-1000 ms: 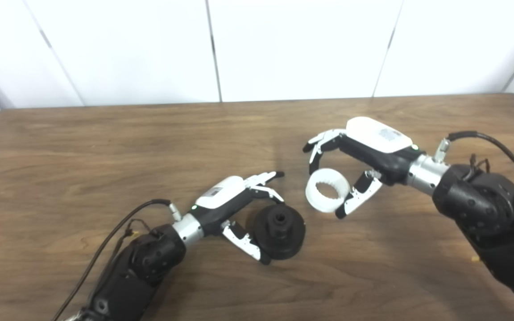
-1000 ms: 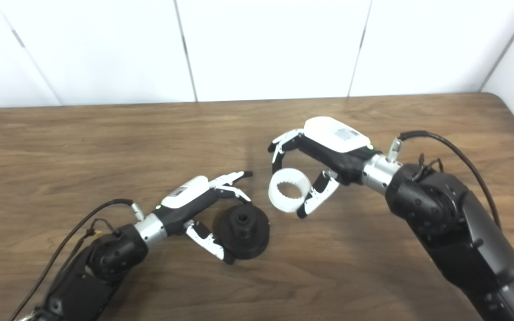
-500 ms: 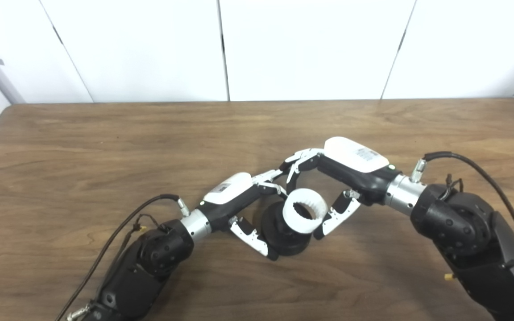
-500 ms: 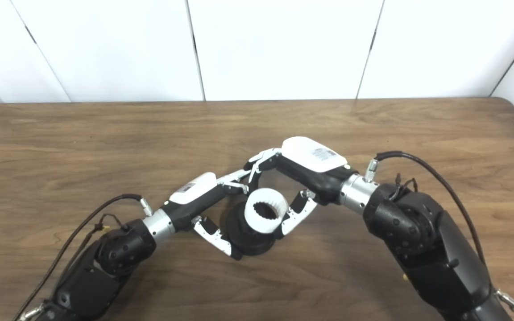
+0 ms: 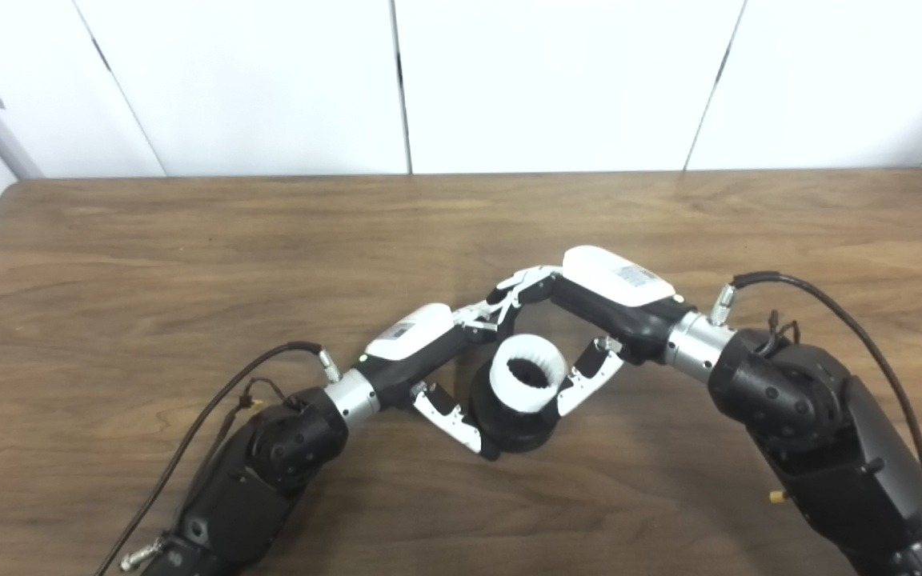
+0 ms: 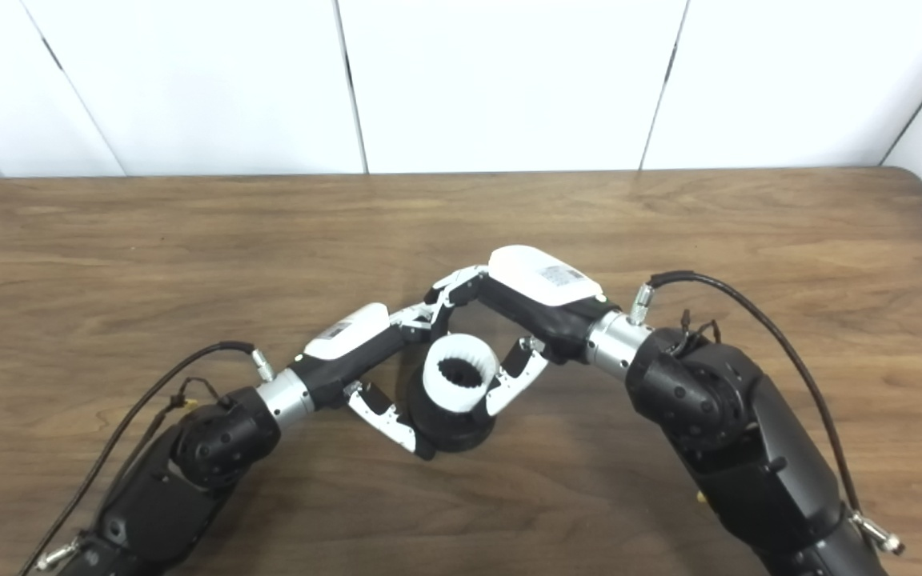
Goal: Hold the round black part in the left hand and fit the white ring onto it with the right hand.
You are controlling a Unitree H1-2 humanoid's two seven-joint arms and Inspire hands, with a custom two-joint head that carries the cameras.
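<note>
Your left hand (image 5: pixel 429 360) stayed open around the round black part (image 5: pixel 513 420) at frame centre, while your right hand (image 5: pixel 581 320) pinched the white ring (image 5: pixel 527 378) atop it. If the ring was tilted, pressing could jam its toothed bore.

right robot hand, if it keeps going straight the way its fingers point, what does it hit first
Most likely the left robot hand: the right robot hand, shut on the white toothed plastic ring, points left toward it, fingertips nearly meeting above the round black part. Depth is uncertain.
</note>
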